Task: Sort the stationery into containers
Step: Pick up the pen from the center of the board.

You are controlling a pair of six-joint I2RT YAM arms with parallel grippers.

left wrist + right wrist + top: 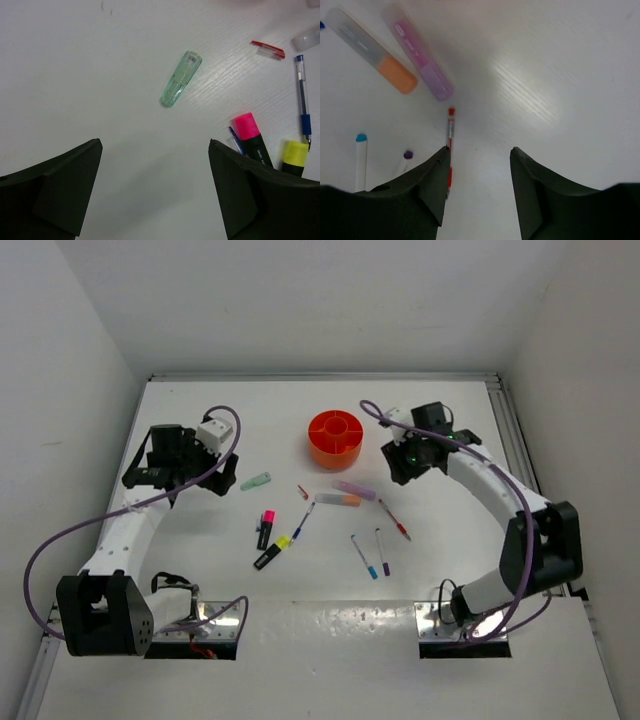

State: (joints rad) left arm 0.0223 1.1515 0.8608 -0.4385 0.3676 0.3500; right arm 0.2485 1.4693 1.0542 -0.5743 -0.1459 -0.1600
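The table (280,400) is white and carries every item; the left arm (130,525) reaches up its left side and the right arm (500,490) up its right side. The tub (335,439) is round and orange, with a central cup and divided compartments; it stands at far centre, between the two grippers and nearer the right one. The left gripper (155,145) hangs over bare table with its jaws spread wide and nothing between them. The right gripper (480,152) hangs right of the tub with its jaws apart by a narrower gap, again over bare table. All stationery lies flat on the table, on the near side of the tub. The green marker (181,78) lies alone ahead of the left gripper. The orange marker (375,50) and the lilac marker (417,50) lie side by side just near of the tub. The pink-capped highlighter (248,131) and the yellow-capped highlighter (295,155) lie close together at centre-left, by the left gripper's right finger. The blue pen (302,97) lies just beyond the yellow cap. The red pen (451,135) lies beside the right gripper's left finger, outside the gap. The blue-tipped pen (361,150) and the purple-tipped pen (407,156) lie near each other, closest to the arm bases. A small red piece (268,49) lies between the green marker and the orange marker.
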